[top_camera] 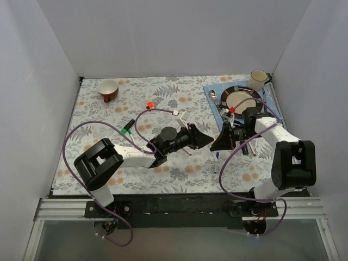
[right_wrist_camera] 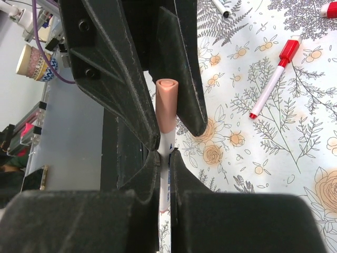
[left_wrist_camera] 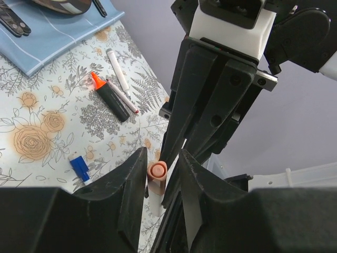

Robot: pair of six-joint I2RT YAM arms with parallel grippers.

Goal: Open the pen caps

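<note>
My two grippers meet tip to tip above the middle of the table. My right gripper (right_wrist_camera: pixel 164 155) (top_camera: pixel 219 142) is shut on the white barrel of a pen (right_wrist_camera: pixel 167 141). The pen's peach-orange cap (right_wrist_camera: pixel 167 103) (left_wrist_camera: pixel 157 171) sticks out between the jaws of my left gripper (left_wrist_camera: pixel 163 158) (top_camera: pixel 208 140), which stand close on either side of it and are closing on it. A red-capped pen (right_wrist_camera: pixel 271 79), a white pen (left_wrist_camera: pixel 117 66), an orange-capped black marker (left_wrist_camera: pixel 110 97) and a green-capped black marker (top_camera: pixel 128 128) lie on the cloth. A loose blue cap lies there too.
A red mug (top_camera: pixel 107 89) stands at the back left. A blue mat (top_camera: pixel 213 89) at the back right carries a plate (top_camera: pixel 239 91), cutlery and a cream cup (top_camera: pixel 258 80). White walls close in three sides.
</note>
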